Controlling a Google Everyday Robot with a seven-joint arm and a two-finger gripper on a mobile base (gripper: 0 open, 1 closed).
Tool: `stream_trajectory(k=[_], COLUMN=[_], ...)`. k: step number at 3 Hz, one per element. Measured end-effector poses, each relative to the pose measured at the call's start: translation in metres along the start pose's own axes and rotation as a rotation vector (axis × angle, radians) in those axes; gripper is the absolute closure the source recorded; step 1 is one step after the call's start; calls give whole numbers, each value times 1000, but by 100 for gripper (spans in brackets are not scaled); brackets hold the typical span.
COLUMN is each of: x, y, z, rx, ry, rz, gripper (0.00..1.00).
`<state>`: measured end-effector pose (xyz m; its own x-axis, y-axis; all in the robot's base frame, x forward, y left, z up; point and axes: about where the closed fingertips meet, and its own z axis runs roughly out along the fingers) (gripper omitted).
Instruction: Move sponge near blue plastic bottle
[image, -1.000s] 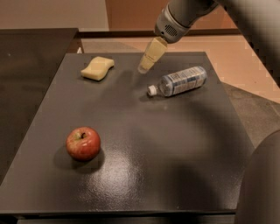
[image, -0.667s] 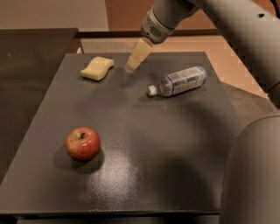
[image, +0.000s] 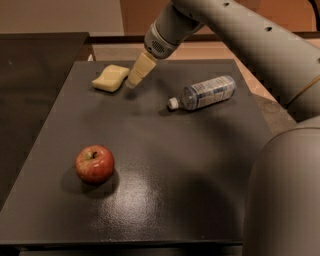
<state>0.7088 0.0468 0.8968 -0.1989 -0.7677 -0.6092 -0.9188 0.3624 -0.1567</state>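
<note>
The pale yellow sponge (image: 110, 78) lies flat at the back left of the dark table (image: 165, 165). The blue plastic bottle (image: 205, 92) lies on its side at the back right, white cap pointing left. My gripper (image: 133, 81), with tan fingers, hangs from the grey arm and sits just to the right of the sponge, tip close to the table surface. It holds nothing that I can see.
A red apple (image: 94, 163) stands at the front left of the table. The robot's grey arm (image: 240, 35) crosses the upper right, and its body (image: 282, 195) fills the lower right corner. A second dark surface (image: 30, 90) lies to the left.
My gripper has moved left and down, from above the bottle side of the table to right beside the sponge. Sponge, bottle and apple have not moved.
</note>
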Motion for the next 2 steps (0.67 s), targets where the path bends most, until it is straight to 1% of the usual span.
stream_trajectory(k=[1,2], x=[-10,-23], y=[4,9], z=[19,35], rx=[-3,-21], ry=[-39,-81], rz=[36,62], gripper=[0,0])
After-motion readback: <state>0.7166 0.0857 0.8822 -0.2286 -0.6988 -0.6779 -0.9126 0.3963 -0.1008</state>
